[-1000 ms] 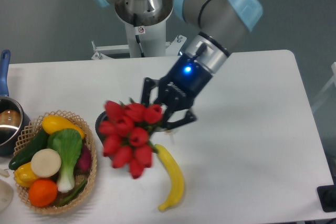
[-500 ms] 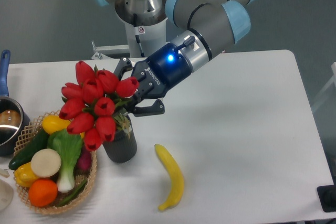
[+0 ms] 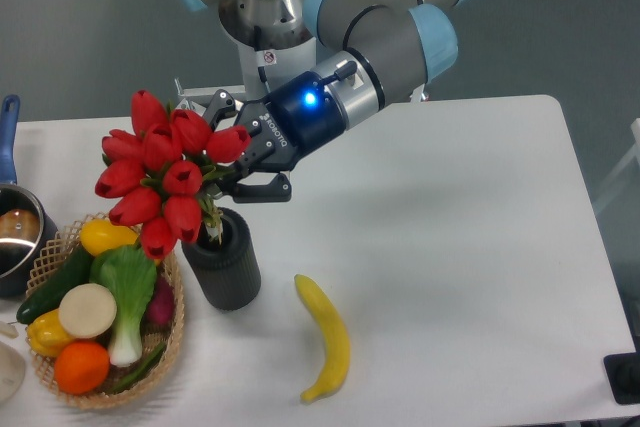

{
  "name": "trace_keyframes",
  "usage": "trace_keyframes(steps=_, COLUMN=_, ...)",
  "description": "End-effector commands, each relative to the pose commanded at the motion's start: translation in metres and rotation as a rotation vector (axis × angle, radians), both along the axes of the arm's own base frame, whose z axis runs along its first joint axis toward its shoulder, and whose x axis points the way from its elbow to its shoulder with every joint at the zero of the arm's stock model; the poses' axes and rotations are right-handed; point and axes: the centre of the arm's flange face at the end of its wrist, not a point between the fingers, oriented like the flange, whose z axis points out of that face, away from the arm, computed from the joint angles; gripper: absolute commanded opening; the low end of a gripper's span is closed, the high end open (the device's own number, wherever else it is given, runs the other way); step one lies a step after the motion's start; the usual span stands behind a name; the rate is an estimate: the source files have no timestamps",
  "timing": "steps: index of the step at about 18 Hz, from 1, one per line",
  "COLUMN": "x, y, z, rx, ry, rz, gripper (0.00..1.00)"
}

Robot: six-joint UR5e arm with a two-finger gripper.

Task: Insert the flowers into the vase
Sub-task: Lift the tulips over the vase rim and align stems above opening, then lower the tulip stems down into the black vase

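White table point(image 3: 480, 247), one bunch of flowers over one vase.
Nearest, one banana point(image 3: 327, 337) and one basket point(image 3: 172, 342) of vegetables; behind them the vase point(image 3: 224, 265) stands upright, the flowers point(image 3: 160, 177) tilted left above its mouth, clamped at the stems by the gripper point(image 3: 240, 162).

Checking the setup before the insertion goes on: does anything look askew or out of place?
The flowers tilt left, their stems at the vase mouth, held by the gripper. A banana lies loose on the table.
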Motion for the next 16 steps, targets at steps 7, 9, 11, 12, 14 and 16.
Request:
trace_keyframes(steps=7, x=0.003, y=0.003, z=-0.050, rx=-0.001, ry=0.015, rz=-0.012, gripper=0.15)
trace_keyframes(steps=9, x=0.009, y=0.001, z=-0.068, rx=-0.011, ry=0.007, rz=-0.017, gripper=0.15)
trace_keyframes(steps=11, x=0.015, y=-0.002, z=-0.084, rx=-0.019, ry=-0.003, rz=-0.020, gripper=0.19)
trace_keyframes(steps=12, x=0.018, y=-0.004, z=-0.093, rx=-0.026, ry=0.001, rz=-0.021, gripper=0.23)
trace_keyframes(steps=14, x=0.021, y=-0.006, z=-0.114, rx=-0.044, ry=0.016, rz=-0.023, gripper=0.29)
trace_keyframes(steps=16, x=0.022, y=-0.007, z=-0.134, rx=-0.057, ry=0.016, rz=-0.027, gripper=0.38)
